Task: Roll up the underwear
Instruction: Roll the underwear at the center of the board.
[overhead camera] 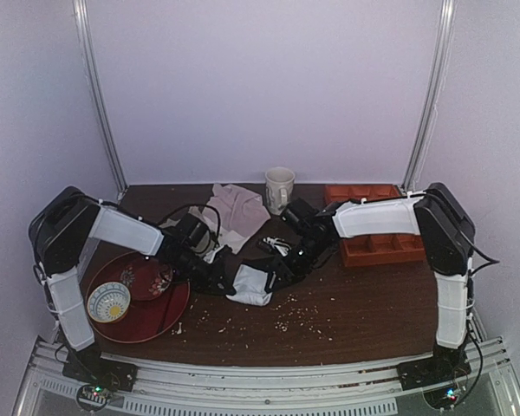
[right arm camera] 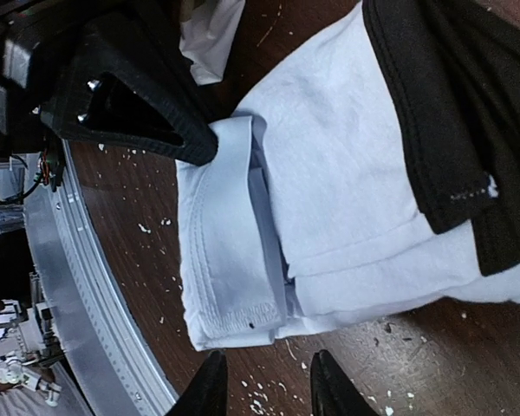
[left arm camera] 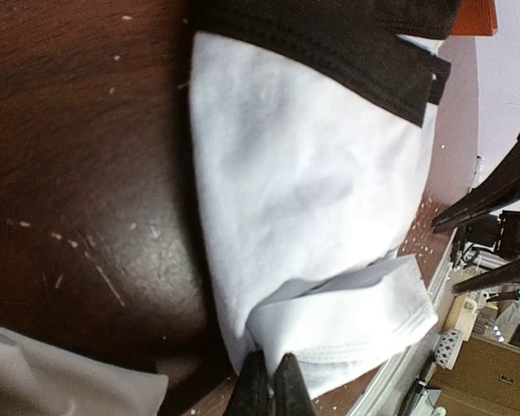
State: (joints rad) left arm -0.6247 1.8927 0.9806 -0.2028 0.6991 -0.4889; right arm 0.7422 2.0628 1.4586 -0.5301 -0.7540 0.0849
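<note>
Nearest the arm bases, pale crumbs (overhead camera: 295,316) are littering the dark worktop (overhead camera: 373,312). At the near left, a red plate (overhead camera: 156,321) is carrying a patterned bowl (overhead camera: 108,301).

Just beyond, at the middle of the worktop, the underwear (overhead camera: 250,284) is lying as a compact white bundle. It is folded over itself in at least 2 layers, with a black band running along one edge. The left gripper (left arm camera: 269,377) is pressing its jaws closed on the bundle's folded white hem, probably to pin that loose end so the roll is not springing open. The right gripper (right arm camera: 264,386) is hovering over bare wood just beside the bundle, its jaws standing apart with nothing between them (free to tuck or re-grip).

How much fabric the left jaws are biting is hard to tell, since their tips are sitting at the very bottom of the wrist view. No waistband lettering is showing, and the bundle's underside is hidden.

Farther back, a pale pinkish cloth (overhead camera: 240,211) is lying crumpled, partly covered by the arms, with a white mug (overhead camera: 279,188) to the right of it. At the far right, the right arm is crossing the middle of an orange-red compartment tray (overhead camera: 377,250).
</note>
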